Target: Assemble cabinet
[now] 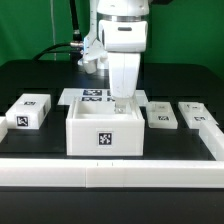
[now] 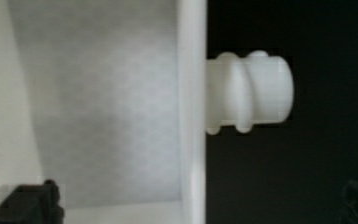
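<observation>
A white rail [image 1: 110,172] lies nearest. Behind it sits the cabinet box [image 1: 104,136], with a block [image 1: 28,111] at its 9 o'clock and a small panel [image 1: 160,117] and a strip [image 1: 198,116] at 3. The gripper [image 1: 120,104] hangs at the box's 12 o'clock wall; it is fully open. The marker board [image 1: 88,96] lies beyond.

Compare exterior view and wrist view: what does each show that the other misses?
Exterior only: the whole cabinet body, one loose block on the exterior view's left, two flatter parts on its right, and the marker board behind the body. Wrist only: a ribbed round knob sticking out of the body's wall. Both: the gripper at that wall, open, with a finger on each side.
</observation>
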Tool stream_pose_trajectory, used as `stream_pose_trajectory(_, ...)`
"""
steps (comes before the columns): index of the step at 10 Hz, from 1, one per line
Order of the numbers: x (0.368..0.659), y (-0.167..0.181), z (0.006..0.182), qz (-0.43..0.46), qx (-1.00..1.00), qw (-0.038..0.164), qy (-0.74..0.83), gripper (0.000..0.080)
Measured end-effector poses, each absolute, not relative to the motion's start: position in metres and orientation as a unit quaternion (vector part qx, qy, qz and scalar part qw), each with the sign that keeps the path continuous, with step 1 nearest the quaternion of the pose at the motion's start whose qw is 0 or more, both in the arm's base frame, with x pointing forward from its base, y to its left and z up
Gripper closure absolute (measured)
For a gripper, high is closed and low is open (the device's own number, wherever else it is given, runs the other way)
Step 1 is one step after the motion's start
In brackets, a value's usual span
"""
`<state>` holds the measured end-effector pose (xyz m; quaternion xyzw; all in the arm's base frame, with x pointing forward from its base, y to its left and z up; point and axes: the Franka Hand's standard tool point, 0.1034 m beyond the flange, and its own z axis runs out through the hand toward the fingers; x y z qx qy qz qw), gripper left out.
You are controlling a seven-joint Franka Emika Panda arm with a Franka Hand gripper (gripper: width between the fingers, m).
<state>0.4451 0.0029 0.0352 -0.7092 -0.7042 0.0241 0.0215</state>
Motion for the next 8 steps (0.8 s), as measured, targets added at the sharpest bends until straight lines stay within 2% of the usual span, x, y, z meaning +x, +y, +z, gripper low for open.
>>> stream_pose_trajectory(6, 0.4391, 0.0020, 0.0236, 0.030, -0.710, 0.030, -0.703, 0.0002)
stream_pose_trajectory(8, 0.4410, 0.0012, 0.0244, 0.029, -0.711, 0.029, -0.702, 0.0240)
